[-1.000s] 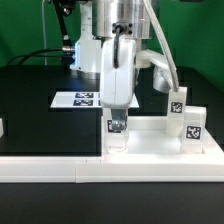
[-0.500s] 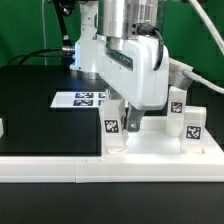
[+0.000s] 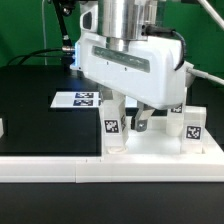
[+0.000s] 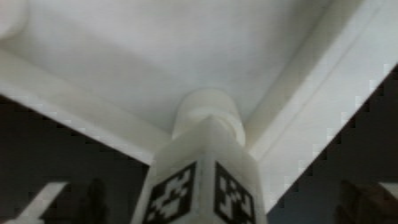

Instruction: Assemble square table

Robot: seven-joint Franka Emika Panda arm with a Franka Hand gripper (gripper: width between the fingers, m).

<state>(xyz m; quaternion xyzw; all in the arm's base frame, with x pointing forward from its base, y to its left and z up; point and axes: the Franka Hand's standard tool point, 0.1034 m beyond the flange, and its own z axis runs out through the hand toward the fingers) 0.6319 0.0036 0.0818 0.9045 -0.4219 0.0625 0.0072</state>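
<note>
On the black table (image 3: 30, 120), a leg (image 3: 113, 130) stands upright in the top's (image 3: 160, 148) corner; the gripper (image 3: 128, 112) straddles it, wide open, holding nothing.

The black table (image 3: 30, 110) carries the marker board (image 3: 78, 99), lying flat near its middle. The white square tabletop (image 3: 160, 148) rests on it at the exterior view's right, and a long white border rail (image 3: 60, 168) runs along the near edge.
</note>
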